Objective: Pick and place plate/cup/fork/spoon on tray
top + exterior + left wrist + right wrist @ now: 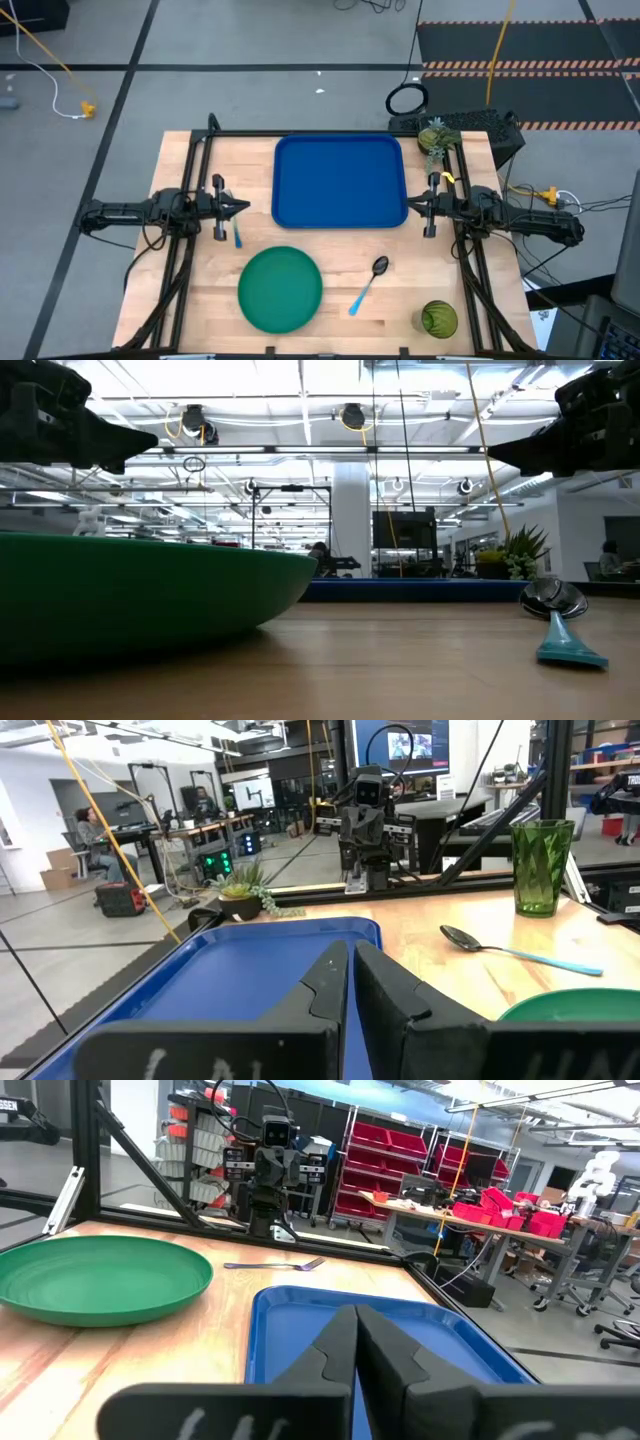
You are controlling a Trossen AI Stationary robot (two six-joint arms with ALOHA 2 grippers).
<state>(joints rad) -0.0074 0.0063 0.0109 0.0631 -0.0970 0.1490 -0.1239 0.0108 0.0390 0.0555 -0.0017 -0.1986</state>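
The blue tray (340,180) lies at the table's far middle with nothing on it. The green plate (281,289) rests flat near the front edge, left of centre. The spoon (368,283) lies right of the plate, dark bowl toward the tray. The light blue fork (237,235) lies on the table just below my left gripper. The green cup (438,319) stands upright at the front right. My left gripper (246,208) hovers shut left of the tray. My right gripper (410,206) hovers shut right of the tray. Both are empty.
A potted succulent plant (433,138) stands at the far right corner by the frame. Black frame rails (190,250) run along the table's left and right sides. Bare wood shows between the tray and the plate (340,250).
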